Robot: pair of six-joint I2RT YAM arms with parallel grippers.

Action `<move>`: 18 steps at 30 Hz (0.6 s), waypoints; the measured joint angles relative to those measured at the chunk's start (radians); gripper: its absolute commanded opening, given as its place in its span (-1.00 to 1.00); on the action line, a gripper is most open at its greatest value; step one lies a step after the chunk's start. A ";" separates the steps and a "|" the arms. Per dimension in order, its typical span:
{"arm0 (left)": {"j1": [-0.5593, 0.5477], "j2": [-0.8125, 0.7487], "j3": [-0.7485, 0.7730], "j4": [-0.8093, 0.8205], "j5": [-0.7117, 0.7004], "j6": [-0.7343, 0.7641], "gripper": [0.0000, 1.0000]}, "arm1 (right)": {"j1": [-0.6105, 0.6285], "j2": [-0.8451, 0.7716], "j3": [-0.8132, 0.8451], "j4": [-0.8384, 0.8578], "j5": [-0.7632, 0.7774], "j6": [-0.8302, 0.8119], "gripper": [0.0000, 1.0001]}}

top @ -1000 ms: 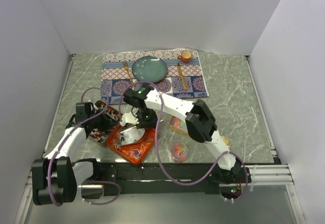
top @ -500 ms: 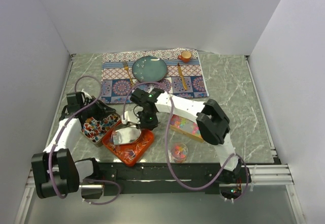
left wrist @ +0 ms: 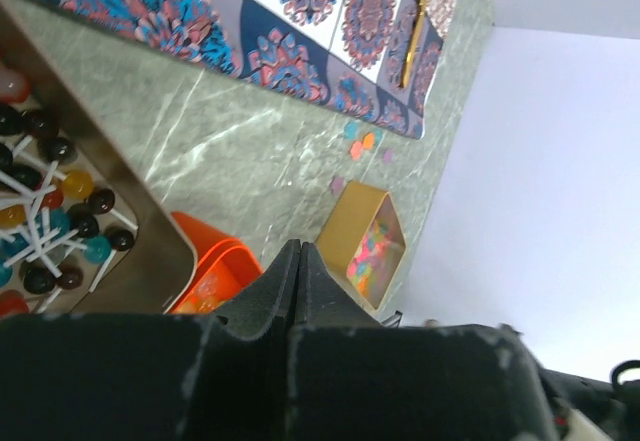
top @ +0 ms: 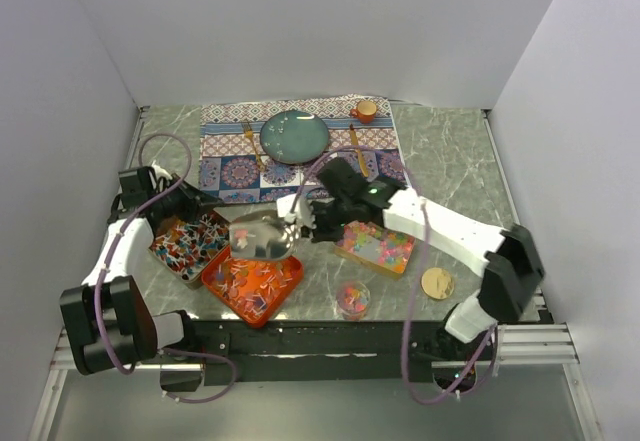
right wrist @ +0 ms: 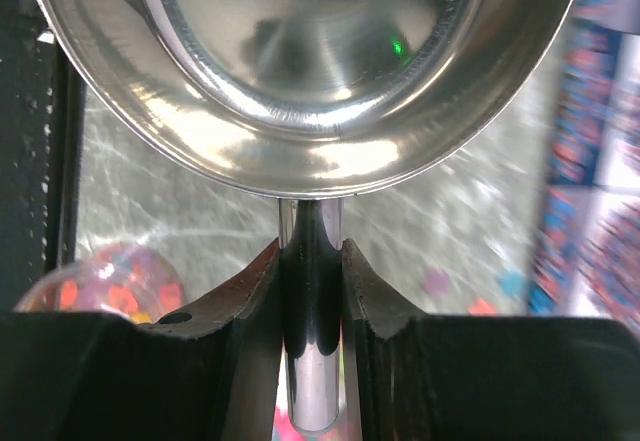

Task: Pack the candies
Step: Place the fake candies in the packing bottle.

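Note:
Candies lie in three trays: red-white-blue ones in the metal tray (top: 188, 246), orange-red ones in the orange tray (top: 256, 283), and pastel ones in the gold tray (top: 376, 246). My right gripper (top: 306, 217) is shut on the handle (right wrist: 312, 301) of the silver scoop (top: 262, 236), which hangs above the far edge of the orange tray. The scoop bowl (right wrist: 310, 61) looks empty. My left gripper (top: 200, 206) is shut on nothing, just behind the metal tray. In the left wrist view, the shut left gripper (left wrist: 300, 248) points toward the gold tray (left wrist: 372, 246).
A small round tub of candies (top: 352, 299) and a gold lid (top: 436, 282) sit near the front. At the back, a patterned placemat (top: 300, 156) carries a teal plate (top: 295, 134), an orange cup (top: 366, 111) and gold cutlery. A few loose candies (left wrist: 360, 141) lie on the marble.
The right arm swung out to the right and lifted the scoop from inside the orange tray. The left gripper rose and moved a little toward the back, to just behind the metal tray.

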 measured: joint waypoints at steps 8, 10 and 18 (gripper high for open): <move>0.002 0.004 0.016 0.019 -0.003 0.005 -0.68 | -0.157 -0.270 -0.103 -0.162 0.074 -0.161 -1.00; 0.002 0.006 0.018 0.022 -0.009 0.014 -0.68 | -0.207 -0.338 -0.145 -0.230 0.118 -0.229 -1.00; 0.013 0.050 0.057 0.056 -0.038 0.040 -0.69 | -0.294 -0.608 -0.332 -0.478 0.269 -0.481 -1.00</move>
